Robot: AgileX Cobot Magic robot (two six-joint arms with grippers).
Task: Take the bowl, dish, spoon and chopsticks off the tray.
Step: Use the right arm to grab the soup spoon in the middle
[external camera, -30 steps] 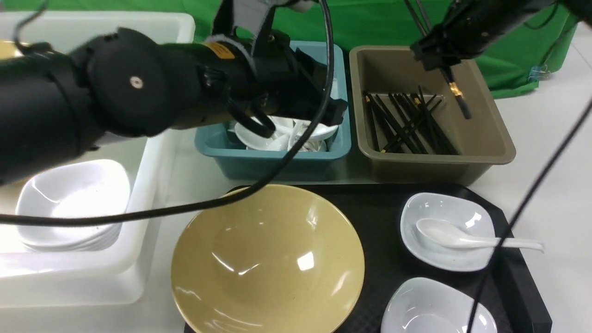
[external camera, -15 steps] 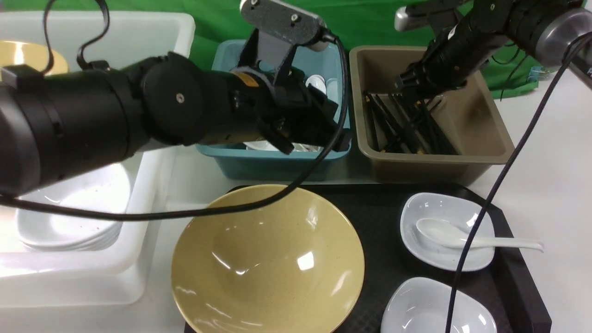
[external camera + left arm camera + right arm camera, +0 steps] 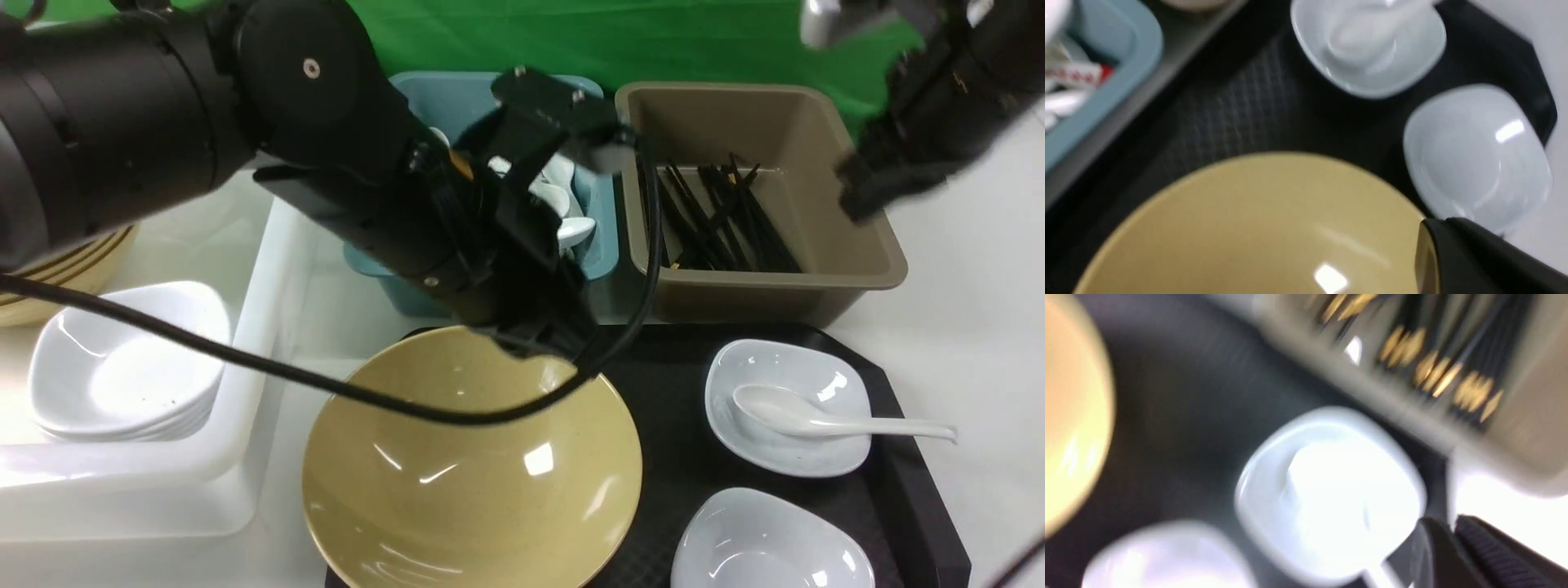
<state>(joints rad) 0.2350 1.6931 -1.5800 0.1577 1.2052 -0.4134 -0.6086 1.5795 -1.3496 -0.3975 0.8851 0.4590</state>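
Observation:
The mustard-tan bowl (image 3: 472, 465) (image 3: 1249, 228) fills the left half of the black tray (image 3: 661, 367). My left gripper (image 3: 531, 343) (image 3: 1437, 223) is shut and empty, just above the bowl's far rim. A white dish (image 3: 824, 388) (image 3: 1412, 53) on the tray's right holds the white spoon (image 3: 804, 418) (image 3: 1363, 32). A second white dish (image 3: 767, 543) (image 3: 1474, 155) sits nearer me. Several black chopsticks (image 3: 718, 216) (image 3: 1433, 363) lie in the brown tub (image 3: 857, 253). My right gripper (image 3: 853, 208) (image 3: 1453, 523) is blurred, shut and empty, over the tub's right wall.
A teal tub (image 3: 600, 261) of white spoons stands behind the tray, beside the brown tub. A white bin (image 3: 245, 457) at the left holds a stack of white dishes (image 3: 122, 359) and tan bowls (image 3: 65, 269). The left arm's cable (image 3: 392, 400) hangs over the bowl.
The right gripper lowered the chopsticks into the brown tub, let them go and pulled away to the right, empty. The left arm swung from the teal tub down to the bowl's far rim.

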